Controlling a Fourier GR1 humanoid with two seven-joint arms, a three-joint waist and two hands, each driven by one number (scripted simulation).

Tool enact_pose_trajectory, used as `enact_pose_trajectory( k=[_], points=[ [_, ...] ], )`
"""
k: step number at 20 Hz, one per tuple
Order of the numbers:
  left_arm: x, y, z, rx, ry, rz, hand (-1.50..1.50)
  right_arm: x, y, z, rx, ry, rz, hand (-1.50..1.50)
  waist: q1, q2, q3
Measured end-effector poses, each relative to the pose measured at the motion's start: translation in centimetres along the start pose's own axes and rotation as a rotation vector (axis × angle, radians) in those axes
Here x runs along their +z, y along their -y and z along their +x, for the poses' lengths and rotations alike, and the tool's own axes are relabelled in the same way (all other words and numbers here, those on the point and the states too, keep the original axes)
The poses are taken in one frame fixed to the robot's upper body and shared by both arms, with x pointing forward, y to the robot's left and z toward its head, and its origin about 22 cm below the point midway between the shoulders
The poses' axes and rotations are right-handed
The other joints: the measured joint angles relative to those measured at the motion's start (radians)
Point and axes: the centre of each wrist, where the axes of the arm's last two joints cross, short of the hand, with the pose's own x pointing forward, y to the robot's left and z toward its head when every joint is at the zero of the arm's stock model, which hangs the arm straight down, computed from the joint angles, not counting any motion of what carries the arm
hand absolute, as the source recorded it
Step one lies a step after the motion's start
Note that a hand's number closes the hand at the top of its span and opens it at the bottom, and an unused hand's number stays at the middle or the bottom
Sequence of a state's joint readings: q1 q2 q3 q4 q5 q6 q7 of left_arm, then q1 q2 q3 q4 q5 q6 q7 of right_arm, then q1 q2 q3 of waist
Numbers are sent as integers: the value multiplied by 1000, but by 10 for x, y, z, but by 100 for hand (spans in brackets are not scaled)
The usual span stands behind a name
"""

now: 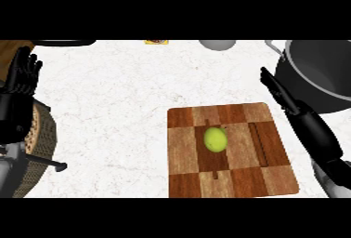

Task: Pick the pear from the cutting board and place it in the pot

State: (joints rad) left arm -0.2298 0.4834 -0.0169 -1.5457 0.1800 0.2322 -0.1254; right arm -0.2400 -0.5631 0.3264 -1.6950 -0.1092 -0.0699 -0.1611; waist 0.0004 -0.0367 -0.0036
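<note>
The pear (pixel 215 139) is seen lying near the middle of the wooden cutting board (pixel 237 181), slightly toward its far half, with nothing touching it; the pot (pixel 322 69) stands beyond the board's far right corner, cut off by the view's right edge, its dark interior open from above.

The right hand (pixel 276 89) is held between board and pot, fingers straight and close together, pointing away from the robot, with nothing pinched; it is apart from the pear, so the step in hand is judged to be the reach, with no grasp yet made. The left hand (pixel 22 69) is seen at the view's left edge, fingers up and spread, at rest.

For the reach to be done well, the right hand would best be brought back and leftward over the board, lowered onto the pear from above, and the fingers and thumb closed across its narrower width, since a rounded fruit is likely to roll if nudged from one side only; the long groove (pixel 255 139) in the board, just right of the pear, may catch a rolling fruit but should not be relied on.

Room for moving is good: bare counter (pixel 116 93) lies left of and beyond the board, and the path from pear to pot is short and unobstructed; the pot's rim (pixel 302 83) and its handle (pixel 274 45) are the edges to be cleared, so the pear should be lifted above the rim before being carried across. A woven basket (pixel 40 135) at the left lies well away from the path.
</note>
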Motion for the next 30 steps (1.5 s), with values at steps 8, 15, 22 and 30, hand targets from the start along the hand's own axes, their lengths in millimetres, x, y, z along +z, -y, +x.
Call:
enact_pose_trajectory(
  k=[8, 15, 22, 30],
  points=[
    [8, 2, 0, 4, -75, -277, 0, 50, 30, -68, 18, -468, -300, -150, 18, 40, 40],
    [8, 2, -3, -4, -191, -273, 0, 77, 19, -99, -38, -637, -577, -150, 13, 32, 40],
    [8, 3, -4, -18, -248, -271, 0, 63, 28, -89, -55, -636, -483, -150, 14, 26, 39],
    [-1, 13, -2, -19, -240, -308, 0, 27, 39, -66, -41, -802, -99, -150, 46, 30, 36]
  ],
)
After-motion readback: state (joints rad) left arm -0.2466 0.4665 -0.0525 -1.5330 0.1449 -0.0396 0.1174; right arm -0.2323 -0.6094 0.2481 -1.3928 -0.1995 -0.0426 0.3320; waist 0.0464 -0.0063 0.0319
